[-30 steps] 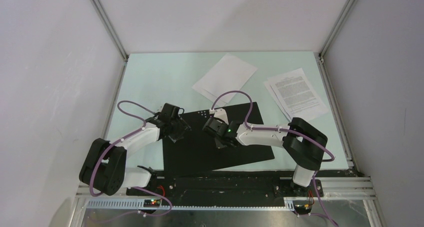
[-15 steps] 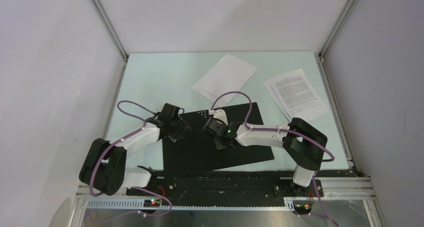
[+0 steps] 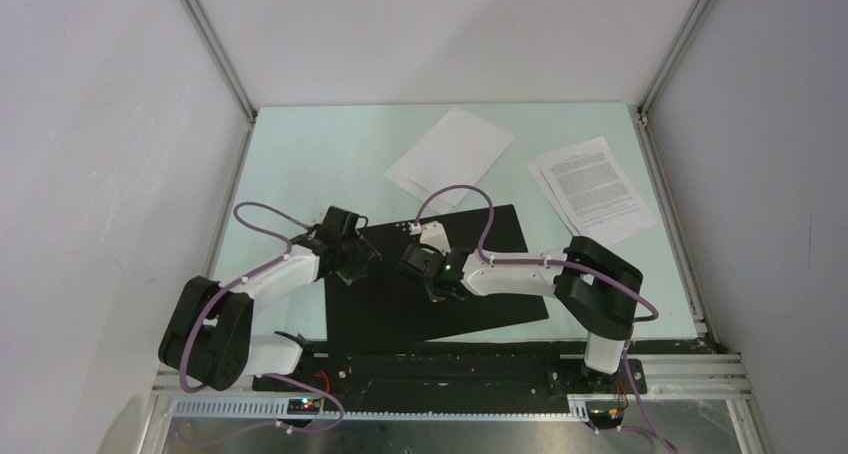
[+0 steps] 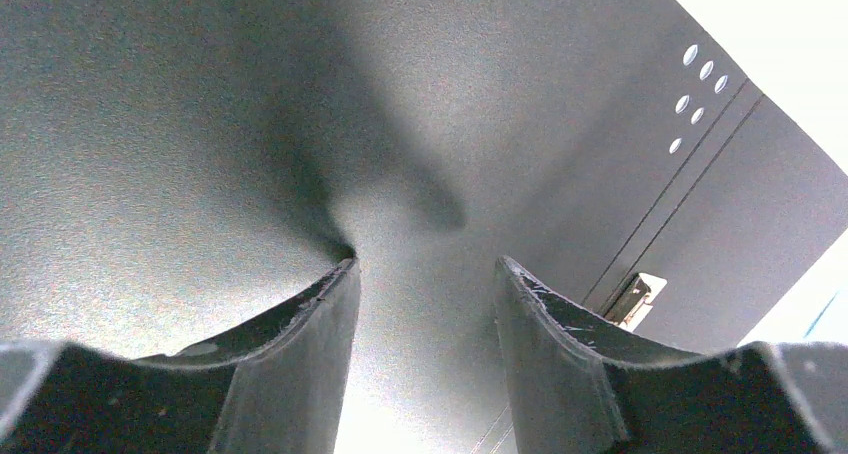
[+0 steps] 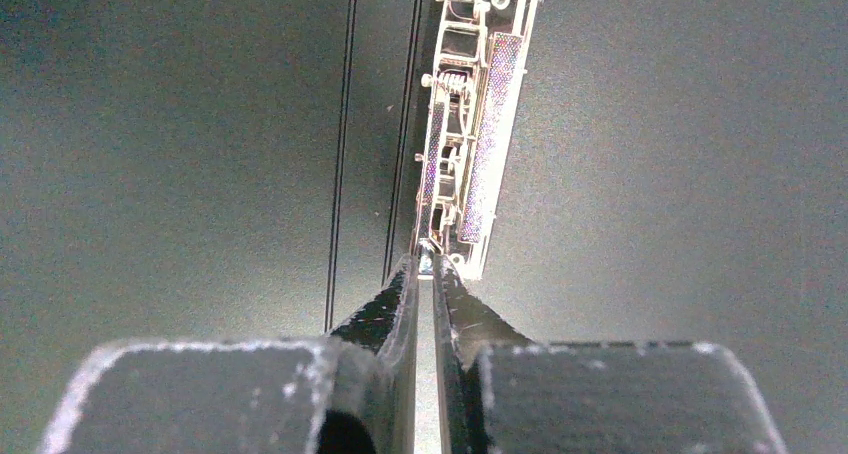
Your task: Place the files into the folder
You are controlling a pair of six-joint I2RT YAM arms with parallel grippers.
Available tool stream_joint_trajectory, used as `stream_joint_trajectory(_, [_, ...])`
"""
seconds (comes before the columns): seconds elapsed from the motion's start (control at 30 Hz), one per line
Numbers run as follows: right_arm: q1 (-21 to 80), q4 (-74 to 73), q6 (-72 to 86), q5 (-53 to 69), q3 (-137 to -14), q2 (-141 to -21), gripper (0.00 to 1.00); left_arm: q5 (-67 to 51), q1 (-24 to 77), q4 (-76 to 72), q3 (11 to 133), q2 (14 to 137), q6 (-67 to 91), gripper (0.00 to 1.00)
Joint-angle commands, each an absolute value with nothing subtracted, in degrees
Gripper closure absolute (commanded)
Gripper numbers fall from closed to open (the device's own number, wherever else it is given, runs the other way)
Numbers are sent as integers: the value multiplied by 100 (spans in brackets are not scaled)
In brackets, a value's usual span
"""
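**Operator:** Where does everything sit right now?

**Guide:** The folder (image 3: 420, 319) lies open, black inside up, along the near edge of the desk (image 3: 300, 164). Neither set of files is in it. The blank sheets (image 3: 450, 156) lie just past its far edge, toward the middle of the desk's far edge, and the printed sheets (image 3: 593, 189) lie toward the far right corner.

**Operator:** And my end effectors?

**Guide:** Your right end effector (image 5: 424, 264) is clenched to a sliver on the near tip of the metal clip (image 5: 470, 124), beside the folder's fold lines. Your left end effector (image 4: 425, 269) is released, jaws apart, low over the left leaf. I cannot tell whether it touches.

**Operator:** How do I do this step well?

**Guide:** I judge you are working the clip open so sheets can go under it. Your pinch is on the very tip and could slip, so lift slowly along the lever's own arc and don't twist sideways. Press the left leaf down so the folder doesn't rise or skid toward the near edge.
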State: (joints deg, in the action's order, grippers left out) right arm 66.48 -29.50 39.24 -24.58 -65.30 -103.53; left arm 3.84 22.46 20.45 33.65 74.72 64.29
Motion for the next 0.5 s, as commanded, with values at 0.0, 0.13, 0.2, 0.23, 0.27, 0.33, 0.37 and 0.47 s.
stream_joint_trajectory(0.0, [6740,-3441,4150,-2480,-6469,-10799,91,654,2108,2401,3217,7563,6378,41])
stream_joint_trajectory(0.13, [6741,-3590,4222,-2557,-6464,-10947,90,700,1945,2483,3195,7505,6263,41])
stream_joint_trajectory(0.2, [6741,-3636,4278,-2587,-6441,-10973,91,716,1870,2509,3179,7492,6208,41])
stream_joint_trajectory(0.23, [6741,-3637,4297,-2594,-6407,-10943,91,723,1834,2520,3176,7482,6168,41])
stream_joint_trajectory(0.27, [6737,-3645,4322,-2615,-6394,-10925,90,745,1814,2537,3163,7485,6152,41])
stream_joint_trajectory(0.33, [6720,-3670,4358,-2668,-6354,-10841,90,762,1752,2557,3156,7499,6070,41])
stream_joint_trajectory(0.37, [6713,-3672,4363,-2679,-6330,-10792,90,768,1723,2557,3156,7515,6058,41])
stream_joint_trajectory(0.47, [6673,-3625,4344,-2671,-6280,-10667,90,782,1668,2583,3161,7570,6002,41])
